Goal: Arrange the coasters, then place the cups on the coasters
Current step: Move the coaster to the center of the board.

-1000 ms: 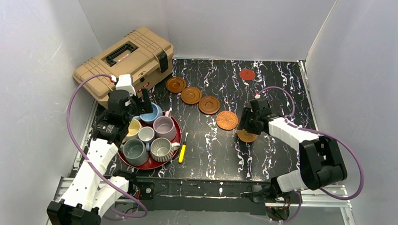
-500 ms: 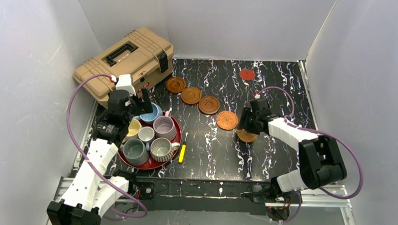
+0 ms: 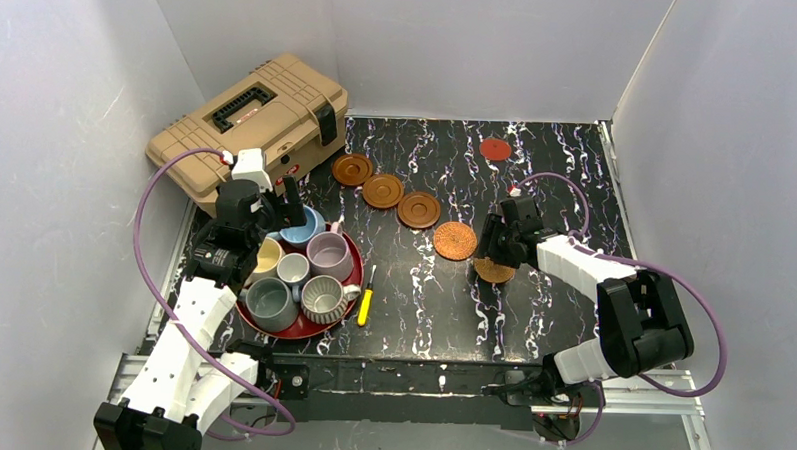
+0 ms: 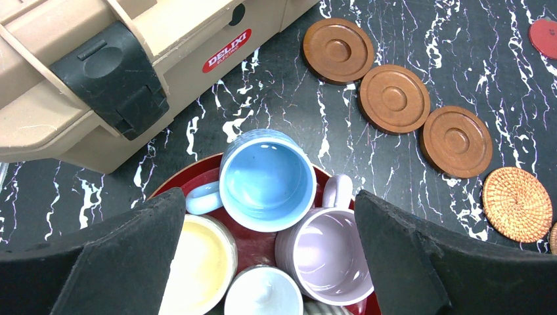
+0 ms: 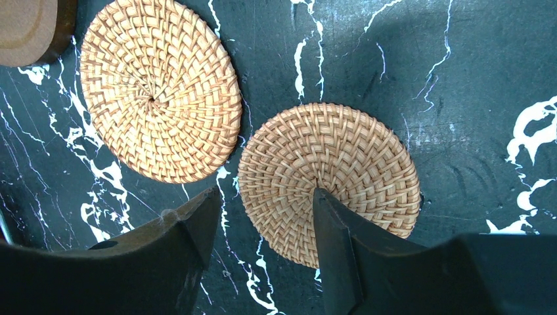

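Right fingers (image 5: 184, 249), parted, straddle the rim of the woven coaster (image 5: 358, 164) at four o'clock of its twin (image 5: 157, 92), likely to line it up; left fingers (image 4: 118, 249) gape above the blue cup (image 4: 266, 180).

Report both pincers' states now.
Left pincer: wide open, empty, above light blue ceramic mug.
Right pincer: partly open, straddling the edge of an orange-brown round woven coaster.

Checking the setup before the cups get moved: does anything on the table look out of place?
A yellow screwdriver lies just right of the red tray, a tool with no part in this job. The small red coaster sits alone near the far edge, apart from the row of other coasters.
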Motion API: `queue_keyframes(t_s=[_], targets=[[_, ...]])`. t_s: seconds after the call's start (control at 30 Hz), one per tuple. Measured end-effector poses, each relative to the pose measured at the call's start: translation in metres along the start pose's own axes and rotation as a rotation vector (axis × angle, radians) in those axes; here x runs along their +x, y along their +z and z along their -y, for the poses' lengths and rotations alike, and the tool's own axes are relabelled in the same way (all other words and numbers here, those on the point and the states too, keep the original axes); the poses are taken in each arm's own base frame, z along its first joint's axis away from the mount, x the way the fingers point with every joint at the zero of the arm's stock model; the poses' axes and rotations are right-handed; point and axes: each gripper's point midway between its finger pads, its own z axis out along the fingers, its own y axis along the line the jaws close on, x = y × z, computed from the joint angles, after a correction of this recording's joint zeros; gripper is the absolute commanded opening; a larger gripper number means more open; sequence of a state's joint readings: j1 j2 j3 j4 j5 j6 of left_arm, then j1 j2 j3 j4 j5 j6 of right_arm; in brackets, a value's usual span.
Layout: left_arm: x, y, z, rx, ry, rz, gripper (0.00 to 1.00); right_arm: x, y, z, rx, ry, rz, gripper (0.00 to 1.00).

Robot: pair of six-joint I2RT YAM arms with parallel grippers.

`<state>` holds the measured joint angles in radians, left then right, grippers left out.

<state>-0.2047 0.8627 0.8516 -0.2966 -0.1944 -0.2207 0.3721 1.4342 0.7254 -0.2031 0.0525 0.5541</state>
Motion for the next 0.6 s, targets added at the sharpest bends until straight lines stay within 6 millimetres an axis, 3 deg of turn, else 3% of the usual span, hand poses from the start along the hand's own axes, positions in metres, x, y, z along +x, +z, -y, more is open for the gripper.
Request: queue_keyframes(t_s=[0.6], targets=[[0.0000, 0.0000, 0.0000, 0.000, 0.000, 0.000, 0.99, 0.0005, -0.0008, -0.0012, -0.005, 0.000, -0.006, 0.65]])
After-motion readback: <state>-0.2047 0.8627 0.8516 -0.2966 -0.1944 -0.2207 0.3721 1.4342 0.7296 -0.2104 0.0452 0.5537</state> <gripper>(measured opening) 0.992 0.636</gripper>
